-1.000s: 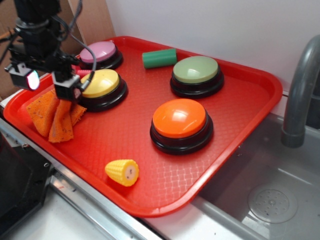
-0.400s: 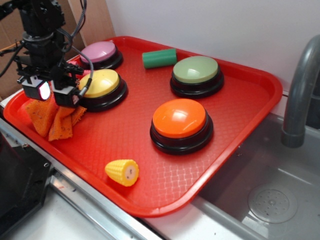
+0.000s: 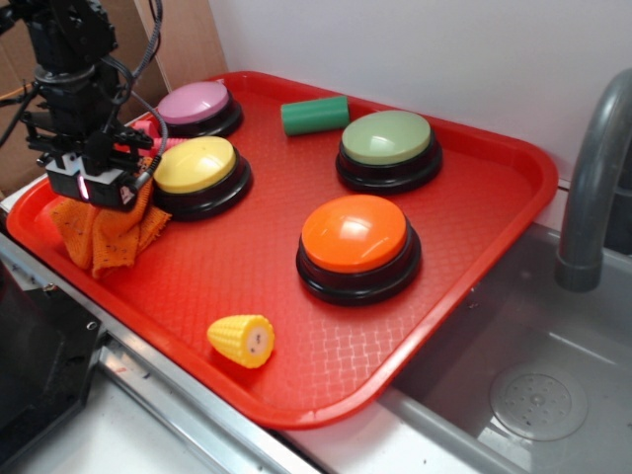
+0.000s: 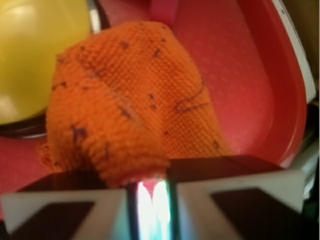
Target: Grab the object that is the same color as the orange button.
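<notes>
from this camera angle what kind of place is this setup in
Probably a toy kitchen or sink station used as a robot test bench: a grey faucet curves over a sink basin with a drain, and beside it a red tray holds big push buttons and a toy corn.

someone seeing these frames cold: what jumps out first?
Probably the large round button with the glossy orange dome mid-tray, brightest thing on the red plastic tray. Next, the black gripper at the tray's left edge, shut on the bunched orange woven cloth beside the yellow-topped button. In the wrist view that coarse cloth fills most of the picture.
</notes>
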{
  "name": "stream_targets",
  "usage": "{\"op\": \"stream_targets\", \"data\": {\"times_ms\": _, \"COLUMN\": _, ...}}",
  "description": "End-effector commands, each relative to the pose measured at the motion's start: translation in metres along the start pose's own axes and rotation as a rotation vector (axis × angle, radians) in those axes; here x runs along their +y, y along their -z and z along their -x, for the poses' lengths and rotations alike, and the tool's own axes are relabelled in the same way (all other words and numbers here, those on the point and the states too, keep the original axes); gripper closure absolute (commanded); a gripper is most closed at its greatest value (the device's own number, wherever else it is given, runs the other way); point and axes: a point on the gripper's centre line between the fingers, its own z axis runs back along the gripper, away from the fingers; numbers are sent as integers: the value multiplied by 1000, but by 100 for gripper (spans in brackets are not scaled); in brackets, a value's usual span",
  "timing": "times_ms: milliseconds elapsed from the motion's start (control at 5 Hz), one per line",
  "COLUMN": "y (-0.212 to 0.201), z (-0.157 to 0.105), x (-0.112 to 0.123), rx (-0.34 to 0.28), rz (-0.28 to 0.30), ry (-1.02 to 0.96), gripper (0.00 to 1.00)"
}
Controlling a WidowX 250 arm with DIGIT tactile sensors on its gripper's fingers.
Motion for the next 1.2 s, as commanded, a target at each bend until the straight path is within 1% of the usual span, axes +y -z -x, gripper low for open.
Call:
{"op": "stream_targets", "data": {"times_ms": 0, "y": -2, "z": -12, "x": 1, "rx": -34, "rz": 52, "ry": 182, "gripper": 100}}
{"op": "stream_targets", "data": {"times_ms": 200, "y": -23, "z": -9, "x": 4, "rx": 15, "rz": 141, "ry": 183, "gripper": 100}}
{"op": "stream_targets", "data": {"times_ms": 400, "y": -64, "z": -12, "x": -6, "rx": -18, "rz": 144, "ry": 237, "gripper": 100}}
{"op": "stream_targets", "data": {"times_ms": 600, "y": -120, "z": -13, "x": -32, "rx": -89, "rz": 215, "ry": 335, "gripper": 100}}
{"op": "stream_targets", "data": {"times_ms": 800, "y": -154, "z": -11, "x": -55, "rx": -104, "rz": 271, "ry": 442, "gripper": 100}}
{"op": "stream_targets", "data": {"times_ms": 1000, "y": -170, "z": -17, "x": -74, "rx": -117, "rz": 278, "ry": 535, "gripper": 100}}
